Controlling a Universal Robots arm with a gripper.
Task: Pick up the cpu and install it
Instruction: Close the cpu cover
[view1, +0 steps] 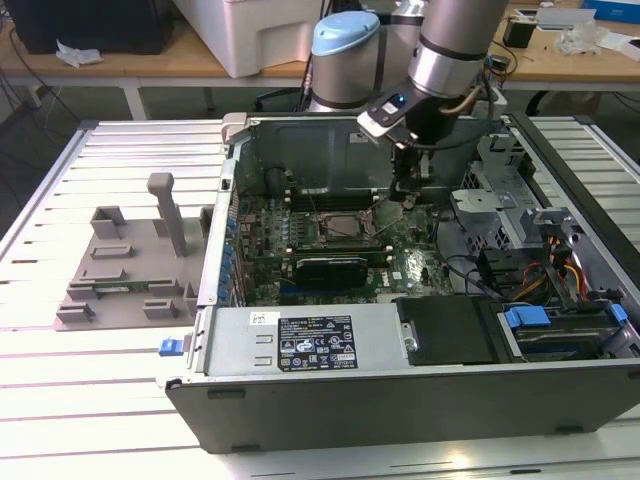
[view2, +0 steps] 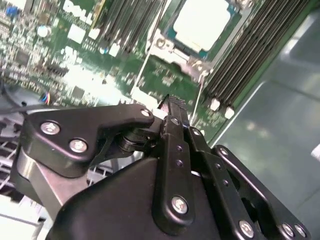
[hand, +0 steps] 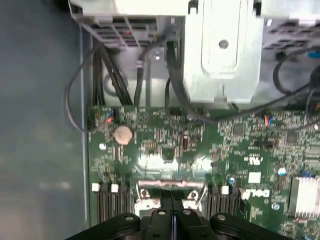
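An open computer case (view1: 400, 405) lies on its side on a slatted bench (view1: 90, 400). Nearest in the exterior view, along the case's front wall, sits a grey power supply (view1: 300, 340) with a label. Beside it, toward the exterior view's right, is a drive bay (view1: 527, 322) with a blue handle. Outside the case, near the bench's edge on the exterior view's left, rests a grey moulded tray (view1: 130, 265).

Behind the power supply, the green board (view1: 420, 270) covers the case floor. A long black card (view1: 335, 268) stands on it, and just behind the card is the square socket (view1: 345, 225). The arm (view1: 450, 50) leans into the case from the far side. Its claw (view1: 403, 195) hangs low over the board, just beside the socket on the exterior view's right.

In the second wrist view the claw (view2: 172, 106) has its two fingers pressed together, with nothing seen between them. The tips are close above the board, by a thin metal lever (view2: 196, 100). The cpu (view2: 202, 22) lies flat inside the socket frame (a pale square with a thin edge), apart from the claw and flanked by rows of memory slots (view2: 250, 55).

In the first wrist view the claw (hand: 172, 200) is over the socket's edge. A round coin battery (hand: 122, 134) sits on the board beyond it.
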